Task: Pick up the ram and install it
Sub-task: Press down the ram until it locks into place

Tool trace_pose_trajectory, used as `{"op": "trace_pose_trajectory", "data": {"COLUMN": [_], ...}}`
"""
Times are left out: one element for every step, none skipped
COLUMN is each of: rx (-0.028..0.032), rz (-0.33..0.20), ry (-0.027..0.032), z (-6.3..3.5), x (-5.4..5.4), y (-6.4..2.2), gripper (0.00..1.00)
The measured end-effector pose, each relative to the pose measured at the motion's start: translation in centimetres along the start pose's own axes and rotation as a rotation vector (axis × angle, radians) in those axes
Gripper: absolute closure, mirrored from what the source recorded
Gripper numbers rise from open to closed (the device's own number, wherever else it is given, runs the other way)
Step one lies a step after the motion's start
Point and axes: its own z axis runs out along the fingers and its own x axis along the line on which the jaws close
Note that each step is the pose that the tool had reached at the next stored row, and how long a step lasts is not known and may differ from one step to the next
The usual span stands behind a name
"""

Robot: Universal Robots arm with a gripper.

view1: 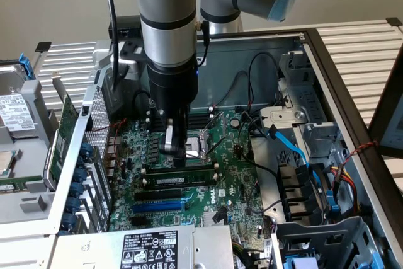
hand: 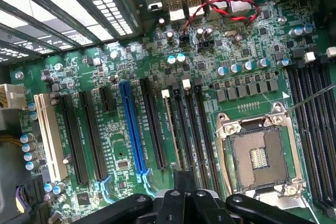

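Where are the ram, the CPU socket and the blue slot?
ram (view1: 179,181), exterior view, its white label.
CPU socket (hand: 257,156), wrist view, its central contacts.
blue slot (hand: 132,129), wrist view, its middle.

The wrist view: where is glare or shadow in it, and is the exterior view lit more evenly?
In the wrist view, bright light through the perforated metal panel washes out its holes, and the gripper is a dark shape at the edge; the motherboard is evenly lit. In the exterior view, light is softer, but the arm shades the board near the ram.
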Motion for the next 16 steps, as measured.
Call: {"op": "trace_pose_trajectory", "data": {"rx": [-0.0010, -0.0023, -0.0034, -0.0042, -0.0046, -0.0049, -0.0052, -0.0054, -0.0057, -0.0060, -0.0063, -0.0067, -0.0072, -0.0079, -0.0087, -0.0094], "rz": [0.010, 0.019, 0.029, 0.038, 0.048, 0.059, 0.069, 0.081, 0.093, 0.105, 0.117, 0.130, 0.142, 0.154, 0.167, 0.180], "ry": [0.0005, 0.0009, 0.0012, 0.0014, 0.0021, 0.0028, 0.0034, 0.0036, 0.0039, 0.0039, 0.0039, 0.0040, 0.0042, 0.0043, 0.0045, 0.0046], "z": [-0.05, -0.10, -0.14, -0.16, -0.17, -0.19, -0.20, -0.20, -0.21, -0.21, -0.20, -0.21, -0.21, -0.21, -0.21, -0.21], "x": [0.00, 0.00, 0.00, 0.00, 0.00, 0.01, 0.01, 0.01, 0.01, 0.01, 0.01, 0.01, 0.01, 0.01, 0.01, 0.01], "y": [0.00, 0.00, 0.00, 0.00, 0.00, 0.00, 0.00, 0.00, 0.00, 0.00, 0.00, 0.00, 0.00, 0.00, 0.00, 0.00], "gripper": [0.89, 0.89, 0.89, 0.89, 0.89, 0.89, 0.89, 0.89, 0.89, 0.89, 0.89, 0.89, 0.89, 0.89, 0.89, 0.89]}}
